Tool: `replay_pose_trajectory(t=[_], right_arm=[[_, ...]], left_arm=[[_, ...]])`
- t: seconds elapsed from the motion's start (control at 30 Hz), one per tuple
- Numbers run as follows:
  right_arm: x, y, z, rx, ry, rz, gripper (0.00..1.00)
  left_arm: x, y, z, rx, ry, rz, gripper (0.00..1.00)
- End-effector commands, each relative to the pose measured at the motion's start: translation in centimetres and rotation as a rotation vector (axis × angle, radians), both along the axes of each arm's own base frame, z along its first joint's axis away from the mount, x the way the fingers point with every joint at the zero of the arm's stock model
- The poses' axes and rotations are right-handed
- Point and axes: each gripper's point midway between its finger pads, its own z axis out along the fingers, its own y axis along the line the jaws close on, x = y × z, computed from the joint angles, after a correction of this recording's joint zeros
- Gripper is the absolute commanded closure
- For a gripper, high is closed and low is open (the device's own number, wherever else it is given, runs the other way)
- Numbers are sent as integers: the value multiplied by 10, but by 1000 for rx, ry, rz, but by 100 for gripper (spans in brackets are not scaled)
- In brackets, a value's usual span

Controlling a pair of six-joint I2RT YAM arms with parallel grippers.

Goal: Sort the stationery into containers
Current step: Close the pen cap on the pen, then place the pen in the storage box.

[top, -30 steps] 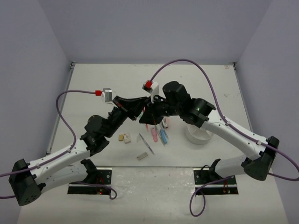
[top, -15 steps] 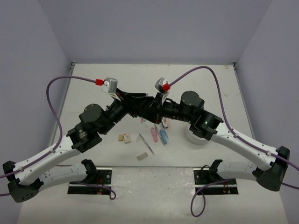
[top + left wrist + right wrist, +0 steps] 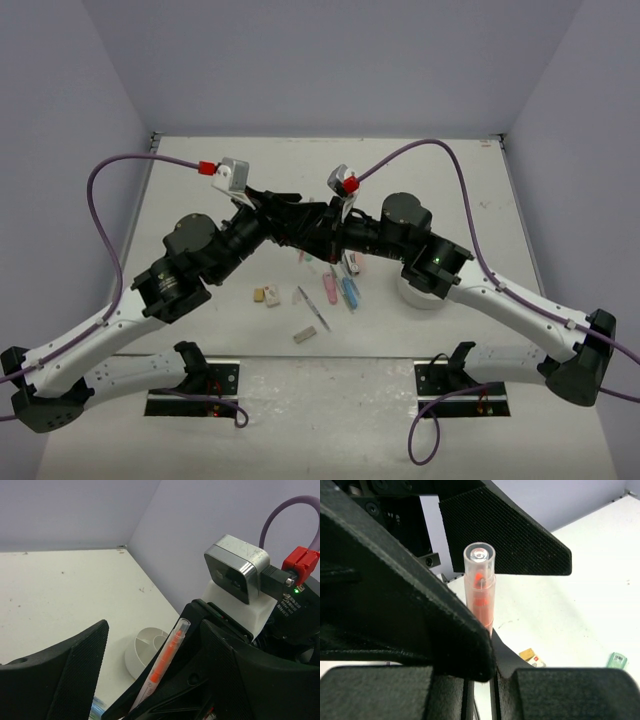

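Note:
My right gripper (image 3: 492, 647) is shut on an orange pen with a clear cap (image 3: 479, 587), which stands up between its jaws. The pen also shows in the left wrist view (image 3: 165, 662). My left gripper (image 3: 154, 630) is open, its fingers (image 3: 65, 670) spread on either side of the pen and the right gripper. Both grippers meet above mid-table (image 3: 300, 225). The round white divided organizer (image 3: 145, 647) stands on the table, half hidden under the right arm (image 3: 418, 295). Loose on the table lie a thin pen (image 3: 313, 307), pink (image 3: 331, 290) and blue (image 3: 349, 292) pieces, and tan (image 3: 259, 295), white (image 3: 272, 297) and grey (image 3: 304, 335) blocks.
Purple cables arc over both arms. The table (image 3: 200, 200) ends in walls at the left, back and right. A green piece (image 3: 617, 659) and a tan block (image 3: 529, 654) lie below the right wrist.

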Motion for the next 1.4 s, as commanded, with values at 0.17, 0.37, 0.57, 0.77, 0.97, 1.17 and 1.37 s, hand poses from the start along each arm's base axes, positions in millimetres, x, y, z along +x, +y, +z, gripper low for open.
replay_pose_trajectory(t=[0.17,0.37,0.57,0.77,0.97,1.17,1.37], right_arm=[[-5,4,-14,-68,77,26,100],[-7,5,-29,-115,108,42,100],[-7,3,-33,-118,109,34,100],[2,-6,-41,-127,98,-44,100],[52,-87,-71,-170,72,-548,100],[89,-253,-109,-199,41,-1293,100],[83,-339,-114,-244,-16,-1687,100]], left_arm=[[-3,8,17,29,-41,21,29],[5,15,19,53,-47,79,36],[11,17,17,63,-42,106,38],[17,39,18,58,-20,202,25],[13,86,12,117,38,345,0],[2,123,-18,233,69,415,0],[-2,131,-60,360,113,413,0]])
